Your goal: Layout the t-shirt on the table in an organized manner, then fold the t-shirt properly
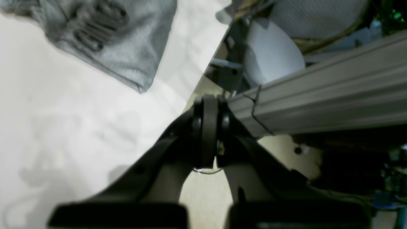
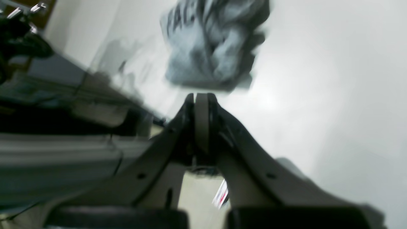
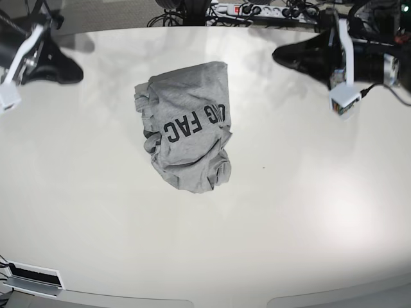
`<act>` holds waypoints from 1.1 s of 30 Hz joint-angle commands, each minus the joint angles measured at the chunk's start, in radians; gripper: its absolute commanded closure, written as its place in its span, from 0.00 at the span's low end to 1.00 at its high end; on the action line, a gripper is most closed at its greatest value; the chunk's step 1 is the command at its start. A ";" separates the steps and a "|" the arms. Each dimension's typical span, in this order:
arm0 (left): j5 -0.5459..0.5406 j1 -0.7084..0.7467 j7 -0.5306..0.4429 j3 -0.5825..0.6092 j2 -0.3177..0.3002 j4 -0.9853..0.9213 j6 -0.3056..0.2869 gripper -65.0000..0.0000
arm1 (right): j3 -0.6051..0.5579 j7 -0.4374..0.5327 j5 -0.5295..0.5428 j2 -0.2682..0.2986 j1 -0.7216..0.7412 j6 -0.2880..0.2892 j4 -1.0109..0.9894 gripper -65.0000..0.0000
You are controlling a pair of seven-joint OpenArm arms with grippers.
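Lying crumpled at the counter's [image 3: 308,212] centre, the t-shirt [image 3: 186,131] runs top-to-bottom; the left gripper [image 1: 208,127] and right gripper [image 2: 201,121], both pressed together and empty, are moving near the upper corners, similarly distant.

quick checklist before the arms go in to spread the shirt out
1. t-shirt on the table, away from every edge: ok.
2. Shirt laid flat: not ok, it is a crumpled bunch with lettering up.
3. Left claw empty: ok, shut on nothing, off the shirt.
4. Right claw empty: ok, shut, short of the shirt.
5. Claws open for a grasp: not ok, both shut.
6. Sleeves and collar located: cannot tell, folds hide them.
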 commanded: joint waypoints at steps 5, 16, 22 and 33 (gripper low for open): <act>-0.024 0.207 -0.015 -0.169 -0.009 0.069 -0.005 1.00 | 0.009 0.013 0.021 0.013 -0.165 0.007 0.013 1.00; 0.249 0.623 -0.040 -0.282 0.045 0.038 -0.005 1.00 | -0.014 0.013 -0.063 -0.010 -0.431 0.007 -0.061 1.00; 0.335 0.631 -0.093 -0.251 0.175 -0.100 -0.005 1.00 | -0.126 0.108 -0.330 -0.003 -0.434 0.007 -0.283 1.00; 0.620 0.454 -0.345 0.057 0.193 -0.559 -0.005 1.00 | -0.420 0.388 -0.693 0.032 -0.190 0.007 -0.832 1.00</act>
